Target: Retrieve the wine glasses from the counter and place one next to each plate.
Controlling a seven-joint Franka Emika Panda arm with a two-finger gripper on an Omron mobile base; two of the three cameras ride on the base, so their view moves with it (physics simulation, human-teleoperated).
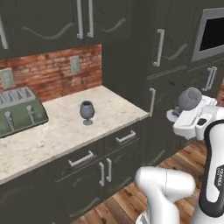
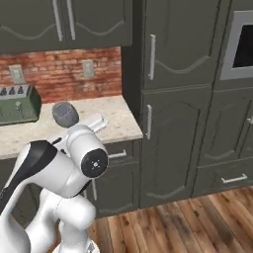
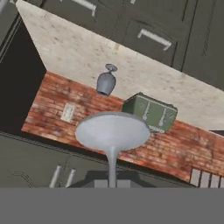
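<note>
From the left base view I see one wine glass (image 1: 87, 112), the squat dark one, standing upright on the counter (image 1: 52, 135), around the middle of its depth and well apart from the green toaster (image 1: 19, 111) at the back left. My gripper (image 1: 181, 114) hangs off to the right of the counter, in front of the tall cabinet (image 1: 175, 65), and the second wine glass (image 1: 189, 99) sits in it with its bowl above the white hand (I cannot make out the finger tips themselves here).

In the right base view, the held glass's grey bowl (image 2: 65, 114) rises just behind my arm's wrist, over the counter edge (image 2: 118, 129), with the brick backsplash (image 2: 64, 74) behind.

The hand view is rolled over: the held glass's round foot (image 3: 112, 131) faces me and its stem runs down between the fingers, which are closed together on it. Beyond it the other glass (image 3: 105, 81) stands on the counter (image 3: 78, 52) beside the toaster (image 3: 149, 112)
</note>
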